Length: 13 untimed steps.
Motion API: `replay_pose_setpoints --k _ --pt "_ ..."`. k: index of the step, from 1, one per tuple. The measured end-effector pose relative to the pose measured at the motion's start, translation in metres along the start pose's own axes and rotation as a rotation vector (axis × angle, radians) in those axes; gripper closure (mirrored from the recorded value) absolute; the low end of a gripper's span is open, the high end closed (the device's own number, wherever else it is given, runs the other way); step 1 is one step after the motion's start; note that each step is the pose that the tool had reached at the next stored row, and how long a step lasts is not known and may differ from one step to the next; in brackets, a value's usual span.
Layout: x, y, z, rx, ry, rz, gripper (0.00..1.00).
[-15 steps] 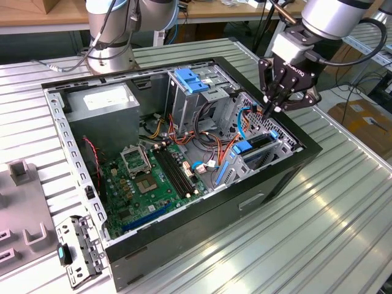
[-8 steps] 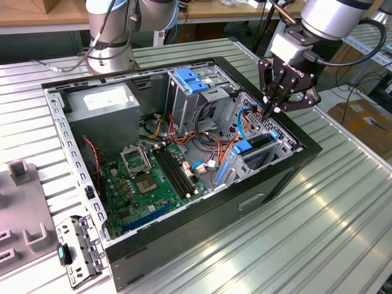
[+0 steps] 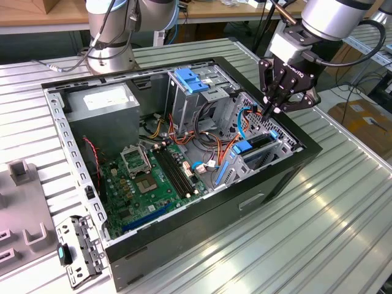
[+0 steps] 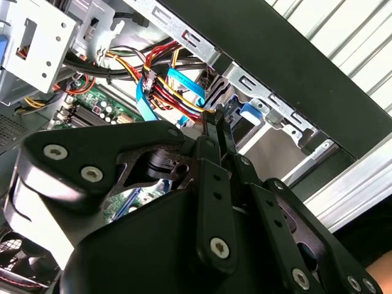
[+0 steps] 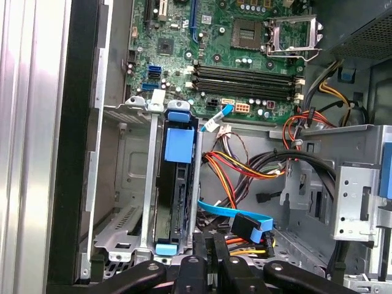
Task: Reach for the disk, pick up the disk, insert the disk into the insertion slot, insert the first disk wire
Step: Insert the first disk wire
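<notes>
Already your disk (image 5: 177,184) sits in the insertion slot (image 5: 122,184); your fingers (image 4: 218,125), pressed together, seemingly pinch a wire connector.

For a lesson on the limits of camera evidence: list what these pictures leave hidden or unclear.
- In the first wrist view, the disk sits in the insertion slot; its underside is hidden by the bay walls.
- In the second wrist view, the gripper body hides most of the motherboard.
- In the exterior view, the gripper's tips hide what they touch.
</notes>
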State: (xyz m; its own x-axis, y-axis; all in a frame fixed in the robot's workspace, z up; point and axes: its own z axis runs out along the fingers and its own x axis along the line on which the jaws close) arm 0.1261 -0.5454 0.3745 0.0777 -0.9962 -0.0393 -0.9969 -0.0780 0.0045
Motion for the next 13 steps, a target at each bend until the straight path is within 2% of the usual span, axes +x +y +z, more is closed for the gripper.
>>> replay_pose_setpoints --k 13 --pt "0.0019 0.0002 0.0001 -0.0001 0.0 0.002 0.84"
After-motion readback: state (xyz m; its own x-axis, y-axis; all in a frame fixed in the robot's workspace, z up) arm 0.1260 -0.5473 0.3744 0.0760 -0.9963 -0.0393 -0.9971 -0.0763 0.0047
